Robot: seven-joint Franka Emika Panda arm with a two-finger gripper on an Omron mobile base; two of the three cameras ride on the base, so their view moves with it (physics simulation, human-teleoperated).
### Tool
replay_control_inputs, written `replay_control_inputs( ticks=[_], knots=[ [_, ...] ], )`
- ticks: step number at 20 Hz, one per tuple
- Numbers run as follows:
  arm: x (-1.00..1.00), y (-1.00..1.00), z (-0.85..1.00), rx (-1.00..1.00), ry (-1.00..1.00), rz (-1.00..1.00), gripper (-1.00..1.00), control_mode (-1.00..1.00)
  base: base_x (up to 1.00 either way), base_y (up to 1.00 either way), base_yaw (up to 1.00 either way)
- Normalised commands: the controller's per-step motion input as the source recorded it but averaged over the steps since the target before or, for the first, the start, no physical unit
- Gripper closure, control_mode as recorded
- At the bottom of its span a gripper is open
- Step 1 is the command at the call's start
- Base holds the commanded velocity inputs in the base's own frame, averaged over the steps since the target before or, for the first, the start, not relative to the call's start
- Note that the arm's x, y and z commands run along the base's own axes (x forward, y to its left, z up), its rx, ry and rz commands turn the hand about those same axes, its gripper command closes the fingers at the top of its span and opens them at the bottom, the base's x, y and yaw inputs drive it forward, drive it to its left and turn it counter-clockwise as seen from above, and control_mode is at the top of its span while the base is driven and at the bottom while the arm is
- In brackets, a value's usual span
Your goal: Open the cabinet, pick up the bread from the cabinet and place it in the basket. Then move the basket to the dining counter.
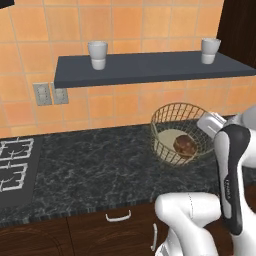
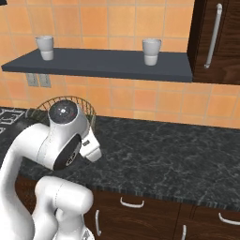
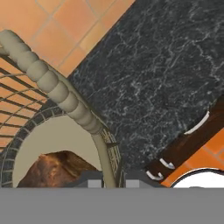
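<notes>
The wire basket [image 1: 176,116] hangs from my gripper above the black granite worktop [image 1: 100,165], away from the tiled wall, with the dark brown bread [image 1: 184,145] lying on its pale base. My gripper [image 1: 204,131] is at the basket's right rim. In the hand view the beaded rim [image 3: 57,87] runs down between my fingertips, and my gripper [image 3: 111,181] is shut on it, with the bread [image 3: 57,168] just inside. In the right base view my arm covers most of the basket [image 2: 47,104]. The dark cabinet [image 2: 215,42] at the upper right has its door shut. The dining counter is out of view.
A dark wall shelf [image 1: 150,67] above the worktop carries two white cups [image 1: 98,54] [image 1: 210,50]. A stove [image 1: 12,167] lies at the left end. Drawers with pale handles [image 1: 118,216] run under the worktop's front edge.
</notes>
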Motion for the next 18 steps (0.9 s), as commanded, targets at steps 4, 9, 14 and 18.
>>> replay_control_inputs(
  ticks=[4, 9, 14, 18],
  knots=[
    [-0.58, 0.00, 0.56, 0.00, -0.03, 0.00, 1.00, -1.00, 0.00, 0.00, 0.00],
    [-0.52, 0.00, 0.13, 0.00, -0.09, 0.00, 1.00, 1.00, -0.35, -0.01, 0.00],
    [0.00, 0.00, 0.00, 0.00, 0.00, 0.00, 1.00, 1.00, -0.60, -0.58, -0.23],
    [0.00, 0.00, 0.00, 0.00, 0.00, 0.00, 1.00, 1.00, -0.05, -0.32, -0.86]
  ],
)
